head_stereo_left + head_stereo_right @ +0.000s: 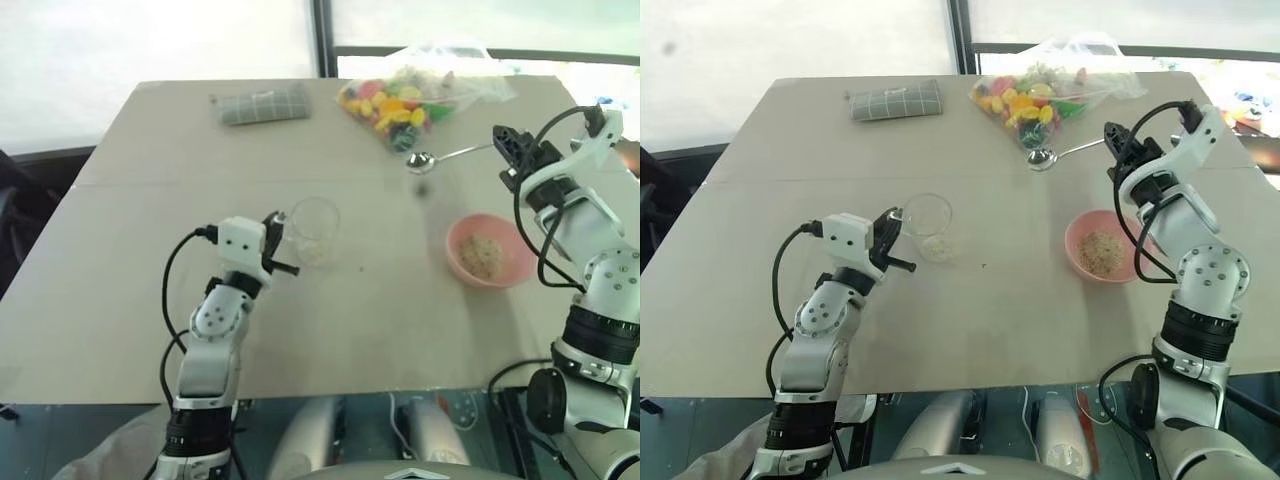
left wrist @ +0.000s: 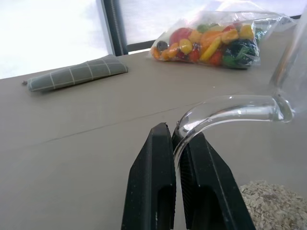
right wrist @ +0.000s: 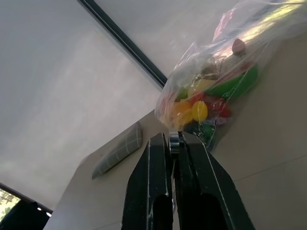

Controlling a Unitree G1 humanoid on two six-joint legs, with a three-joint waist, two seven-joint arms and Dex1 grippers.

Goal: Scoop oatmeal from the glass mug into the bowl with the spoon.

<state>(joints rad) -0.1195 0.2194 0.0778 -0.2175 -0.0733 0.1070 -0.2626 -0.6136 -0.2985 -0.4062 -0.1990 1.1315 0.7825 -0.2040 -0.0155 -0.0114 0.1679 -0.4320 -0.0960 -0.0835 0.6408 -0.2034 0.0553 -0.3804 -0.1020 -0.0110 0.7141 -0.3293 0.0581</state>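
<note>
Gripping the handle of the glass mug (image 1: 314,230), the left gripper (image 1: 276,243) is clamping its two black fingers (image 2: 153,191) on the clear curved loop, as the left wrist view makes plain. The mug is standing upright on the table (image 1: 130,300), left of centre, with a low layer of oatmeal (image 2: 271,206) lying in its bottom.

The right gripper (image 1: 500,140) is pinching the thin handle end of the spoon (image 1: 440,157), jaws closed tight on the metal. The spoon is being carried in the air over the far right part of the table, its oval bowl pointing toward the middle, just in front of a clear bag of coloured pieces (image 1: 405,100). Whether it is carrying any flakes I cannot tell.

The bowl (image 1: 487,251) is sitting to the right of the mug, well apart from it, below and in front of the raised spoon. A small heap of flakes is already lying in it, so some transfer appears done.

Judging progress: partway through. Oatmeal is remaining in the mug, so further scoops look necessary; the spoon is sitting nearer the bowl than the mug and would need to cross leftward to dip again. A folded grey cloth (image 1: 262,104) is lying at the far edge, uninvolved.
</note>
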